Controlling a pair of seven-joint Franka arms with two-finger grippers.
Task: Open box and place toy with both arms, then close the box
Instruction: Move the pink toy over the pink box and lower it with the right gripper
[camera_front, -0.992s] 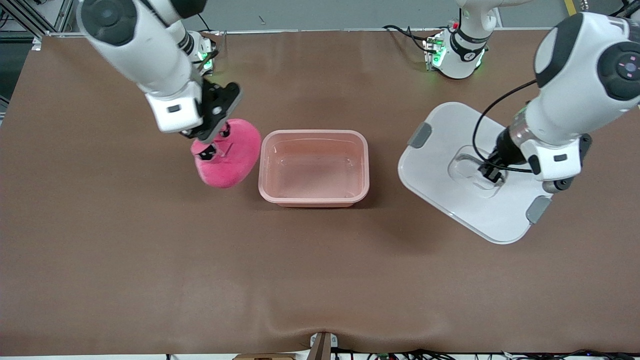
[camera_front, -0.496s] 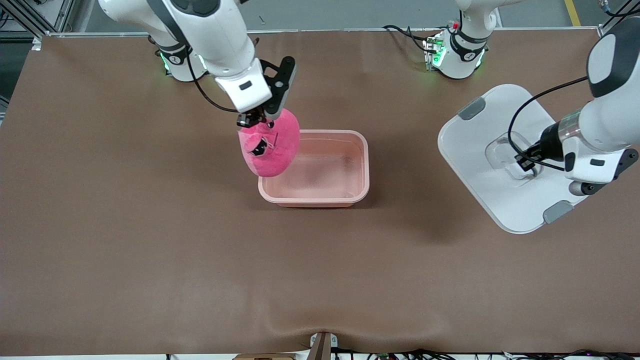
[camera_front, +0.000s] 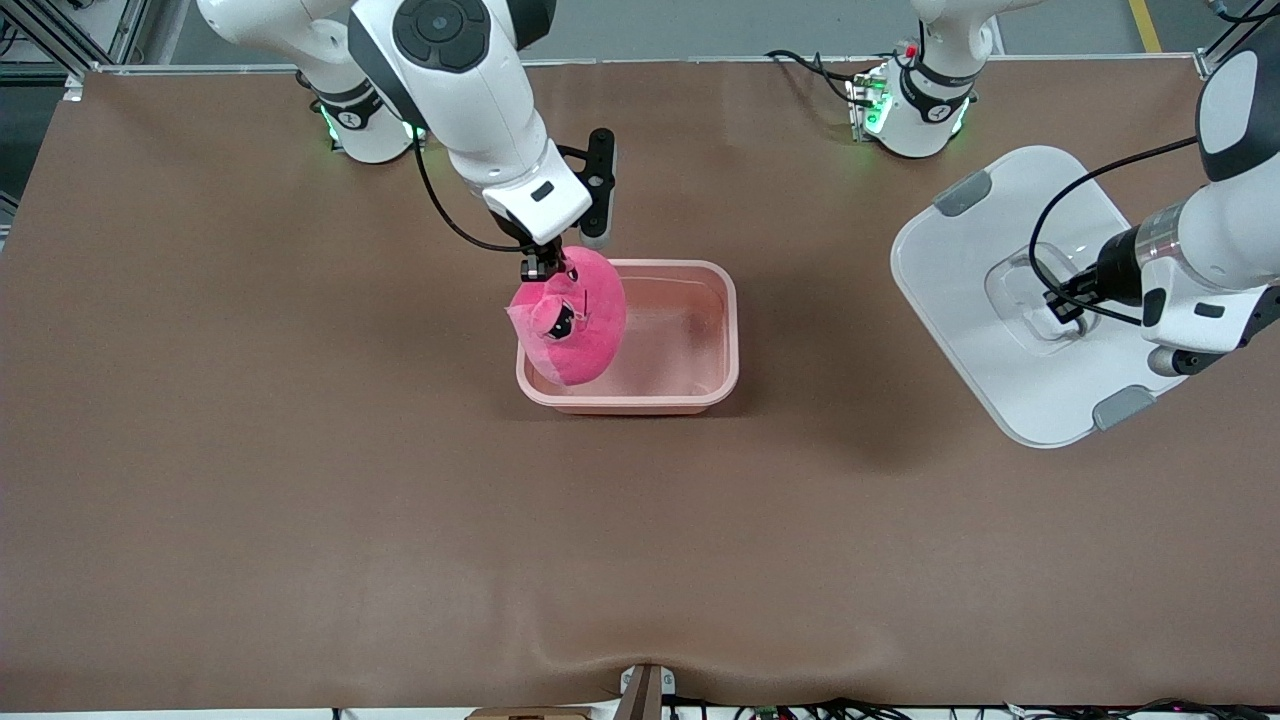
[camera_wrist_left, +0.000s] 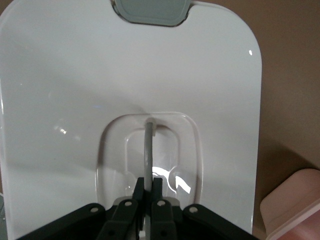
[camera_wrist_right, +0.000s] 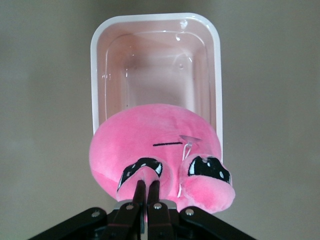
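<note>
The pale pink box (camera_front: 728, 330) stands open in the middle of the table, seen from above in the right wrist view (camera_wrist_right: 97, 75). My right gripper (camera_front: 545, 268) is shut on a fold of the hot-pink toy (camera_front: 585, 330), which hangs over the box's end toward the right arm; the right wrist view shows the toy (camera_wrist_right: 150, 135) and the gripper (camera_wrist_right: 146, 185) pinching it. The white lid (camera_front: 960, 290) is lifted at the left arm's end of the table, with my left gripper (camera_front: 1065, 305) shut on its clear centre handle (camera_wrist_left: 148, 145); the left gripper (camera_wrist_left: 148, 182) clamps it.
Both arm bases (camera_front: 915, 100) stand along the table edge farthest from the front camera. Grey clips (camera_front: 962, 192) sit at the lid's two ends. A corner of the box (camera_wrist_left: 295, 205) shows in the left wrist view. Brown table surface (camera_front: 640, 560) spreads nearer the front camera.
The right gripper carried the toy from beside the box to over its end. The left gripper moved the lid farther toward the left arm's end of the table.
</note>
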